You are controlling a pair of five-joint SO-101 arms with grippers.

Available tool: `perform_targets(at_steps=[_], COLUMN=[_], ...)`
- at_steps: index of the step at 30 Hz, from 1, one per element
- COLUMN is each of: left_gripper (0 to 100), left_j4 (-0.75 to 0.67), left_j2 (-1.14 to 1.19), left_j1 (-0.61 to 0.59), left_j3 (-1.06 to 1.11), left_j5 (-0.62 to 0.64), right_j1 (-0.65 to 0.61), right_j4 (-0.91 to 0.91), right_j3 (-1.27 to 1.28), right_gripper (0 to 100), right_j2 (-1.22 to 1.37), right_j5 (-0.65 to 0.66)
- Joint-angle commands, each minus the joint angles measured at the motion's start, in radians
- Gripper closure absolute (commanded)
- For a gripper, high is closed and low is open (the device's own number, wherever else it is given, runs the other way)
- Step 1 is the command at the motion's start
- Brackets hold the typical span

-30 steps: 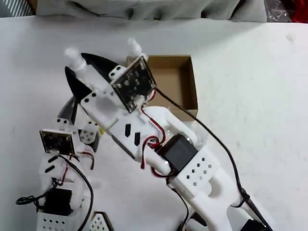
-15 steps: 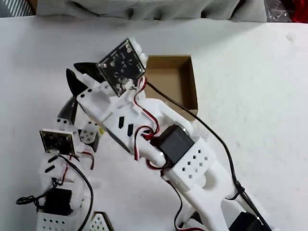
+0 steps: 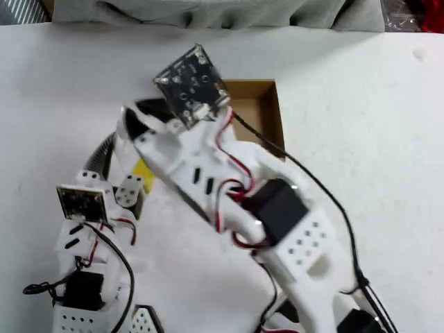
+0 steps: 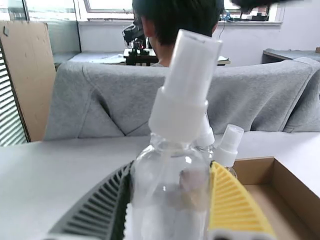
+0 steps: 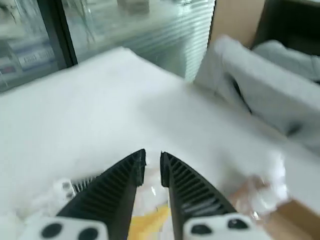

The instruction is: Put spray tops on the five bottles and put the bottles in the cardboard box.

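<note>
Left gripper [image 4: 170, 210] clamped on the clear bottle [image 4: 167, 185], grey and yellow fingers against its sides; spray top [image 4: 187, 85] on the neck, tilted; bottle just beside the cardboard box [image 3: 269, 111], upper centre of the high view; we note the right gripper [image 5: 152, 162] with fingers nearly together, thin slit, nothing between.

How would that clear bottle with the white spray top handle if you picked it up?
Probably light: the clear bottle looks empty. Likely tippy, since its tall spray top rises well above a narrow body. Its smooth plastic may slip, though ribbed fingers on the left end effector should help.
</note>
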Motion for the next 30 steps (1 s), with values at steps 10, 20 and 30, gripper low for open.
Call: perform_targets(at_steps=[10, 20, 30], left_gripper=[98, 98, 98], left_j4=[0.058, 0.006, -0.086], left_j2=[-0.012, -0.010, 0.372], left_j1=[0.119, 0.143, 0.145], left_j3=[-0.029, -0.046, -0.270], left_j5=[0.046, 0.120, 0.129], right_j1=[0.122, 0.206, 0.104], right_j4=[0.351, 0.306, -0.255], right_j3=[0.313, 0.758, 1.278], right_gripper=[98.4, 98.4, 98.4], right_j2=[-0.329, -0.616, -0.814], right_j5=[0.051, 0.058, 0.051])
